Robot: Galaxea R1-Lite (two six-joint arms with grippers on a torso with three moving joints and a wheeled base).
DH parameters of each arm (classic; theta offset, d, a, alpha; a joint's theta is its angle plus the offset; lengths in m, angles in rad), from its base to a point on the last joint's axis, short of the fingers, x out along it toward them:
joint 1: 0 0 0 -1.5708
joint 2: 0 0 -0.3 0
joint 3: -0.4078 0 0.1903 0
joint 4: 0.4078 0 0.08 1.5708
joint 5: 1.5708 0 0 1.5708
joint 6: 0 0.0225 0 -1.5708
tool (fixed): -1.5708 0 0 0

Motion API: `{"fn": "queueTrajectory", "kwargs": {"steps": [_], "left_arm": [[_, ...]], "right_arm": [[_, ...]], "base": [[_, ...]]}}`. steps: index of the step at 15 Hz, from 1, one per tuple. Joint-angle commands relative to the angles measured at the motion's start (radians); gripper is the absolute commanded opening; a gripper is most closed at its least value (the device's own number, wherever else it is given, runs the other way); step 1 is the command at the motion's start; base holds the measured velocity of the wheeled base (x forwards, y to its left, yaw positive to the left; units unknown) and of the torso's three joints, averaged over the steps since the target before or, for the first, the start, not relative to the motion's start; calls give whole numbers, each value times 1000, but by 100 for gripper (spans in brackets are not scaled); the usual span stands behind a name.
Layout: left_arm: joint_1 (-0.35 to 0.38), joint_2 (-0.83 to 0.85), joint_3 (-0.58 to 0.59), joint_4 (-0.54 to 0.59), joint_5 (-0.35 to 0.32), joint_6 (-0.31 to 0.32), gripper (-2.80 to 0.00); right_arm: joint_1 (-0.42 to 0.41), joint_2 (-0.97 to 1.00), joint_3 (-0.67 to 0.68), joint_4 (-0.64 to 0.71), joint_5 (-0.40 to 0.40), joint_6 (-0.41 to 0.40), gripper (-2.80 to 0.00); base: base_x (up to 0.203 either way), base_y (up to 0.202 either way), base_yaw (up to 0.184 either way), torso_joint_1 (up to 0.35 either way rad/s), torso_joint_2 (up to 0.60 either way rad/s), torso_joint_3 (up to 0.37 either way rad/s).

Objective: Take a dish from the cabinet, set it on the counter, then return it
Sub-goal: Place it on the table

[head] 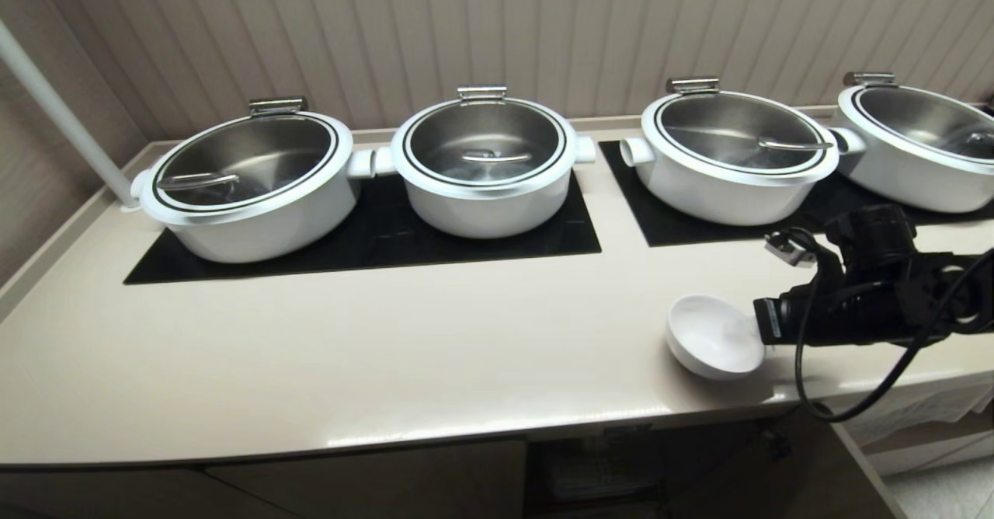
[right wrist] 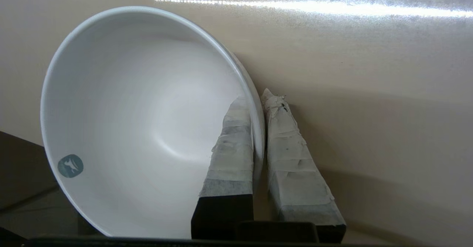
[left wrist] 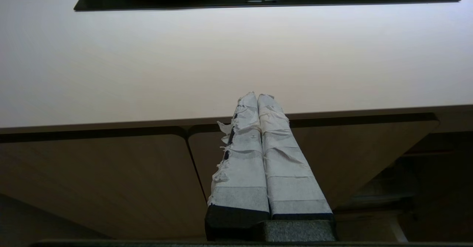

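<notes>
The dish (head: 713, 338), a small plain white bowl, tilts low over the cream counter (head: 388, 348) close to its front edge on the right. My right gripper (head: 765, 321) reaches in from the right and is shut on the bowl's rim. In the right wrist view one taped finger lies inside the dish (right wrist: 140, 121) and the other outside, the gripper (right wrist: 257, 101) pinching the wall. Whether the bowl's foot touches the counter (right wrist: 369, 73) I cannot tell. My left gripper (left wrist: 257, 96) is shut and empty, parked in front of the cabinet (left wrist: 92, 180) doors just below the counter (left wrist: 184, 66) edge.
Several large white lidded pots (head: 485, 165) stand on black glass panels (head: 373, 239) along the back of the counter. A white pole (head: 62, 115) rises at the far left. Below the counter a dark open cabinet compartment (head: 590, 472) shows. The right arm's black cable (head: 862, 402) hangs over the front edge.
</notes>
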Motion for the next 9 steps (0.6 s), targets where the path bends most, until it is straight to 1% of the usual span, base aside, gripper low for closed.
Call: {"fn": "queueTrajectory", "kwargs": {"steps": [1,4,9], "left_arm": [[0,0,0,0,0,-1,-280],[0,0,0,-2,0,-1,-280],[0,0,0,-1,0,-1,-280]], "right_arm": [[3,0,-1,0,2,-1,-280],[3,-2,-4,-1,1,-3,-280],[5,5,-61,3,1,-1,-280]], "base": [[0,0,0,0,0,0],[0,0,0,0,0,0],[0,0,0,0,0,0]]}}
